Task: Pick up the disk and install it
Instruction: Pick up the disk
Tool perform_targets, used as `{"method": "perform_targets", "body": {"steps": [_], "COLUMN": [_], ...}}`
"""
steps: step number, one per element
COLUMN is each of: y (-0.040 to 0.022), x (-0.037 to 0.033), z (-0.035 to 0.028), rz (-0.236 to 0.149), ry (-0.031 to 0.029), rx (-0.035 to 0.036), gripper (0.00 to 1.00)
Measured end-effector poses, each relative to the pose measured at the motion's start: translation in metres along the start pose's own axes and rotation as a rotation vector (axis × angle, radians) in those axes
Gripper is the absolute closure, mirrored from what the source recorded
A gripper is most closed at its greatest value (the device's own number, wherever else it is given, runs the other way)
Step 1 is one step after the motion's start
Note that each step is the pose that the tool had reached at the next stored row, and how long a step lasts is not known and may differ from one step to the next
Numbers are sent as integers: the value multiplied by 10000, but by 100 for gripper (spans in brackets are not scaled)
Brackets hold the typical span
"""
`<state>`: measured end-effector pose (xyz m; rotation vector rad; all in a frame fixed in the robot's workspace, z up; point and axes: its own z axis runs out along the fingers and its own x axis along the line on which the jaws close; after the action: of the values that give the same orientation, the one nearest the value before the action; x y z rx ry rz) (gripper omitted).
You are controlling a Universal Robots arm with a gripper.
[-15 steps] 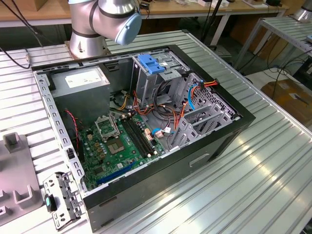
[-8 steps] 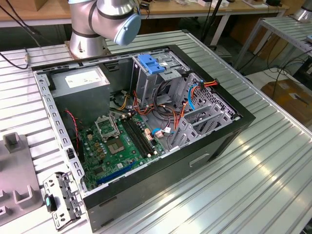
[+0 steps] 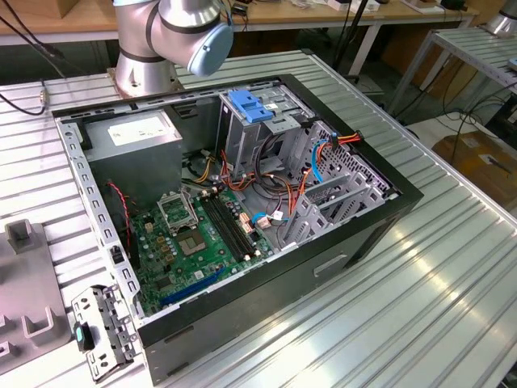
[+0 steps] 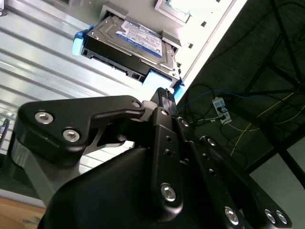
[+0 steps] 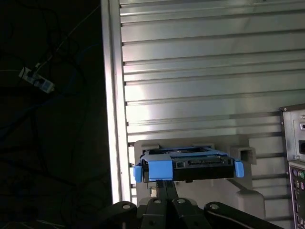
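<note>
On my exterior view the arm [image 3: 174, 32] rises from the slatted metal table [image 3: 420, 307] at about 11 o'clock of the open computer case [image 3: 323, 275]. Inside the case, the grey metal cage [image 3: 242, 141] with its blue latch [image 3: 246, 105] stands at 12 o'clock. The grey power-supply box [image 3: 133, 133] lies at 10 o'clock and the green motherboard [image 3: 202, 242] at 7 o'clock.

In both wrist views I see the disk [image 4: 131, 40] [image 5: 200, 164] standing upright in a grey holder [image 4: 114, 10] [image 5: 238, 143] on the table, close to the table's edge, beyond which cables trail over a dark floor. Its white label with the blue band faces sideways, and blue plastic rails [image 4: 78, 43] [image 5: 159, 169] run along its sides. The disk is not yet in the case.

The gripper [image 4: 164, 95] [image 5: 164, 183] sits just beside the disk's near end, at the corner with the blue rail. It is clenched, with nothing in its grip.
</note>
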<state>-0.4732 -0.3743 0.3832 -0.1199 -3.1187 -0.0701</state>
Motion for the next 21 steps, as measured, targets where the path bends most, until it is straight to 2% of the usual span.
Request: {"method": "perform_targets", "body": {"steps": [13, 21], "y": [-1, -1], "x": [6, 8], "z": [1, 1], "rz": [-74, -1421], "ry": [4, 63], "rx": [2, 30], "gripper": [89, 89]}}
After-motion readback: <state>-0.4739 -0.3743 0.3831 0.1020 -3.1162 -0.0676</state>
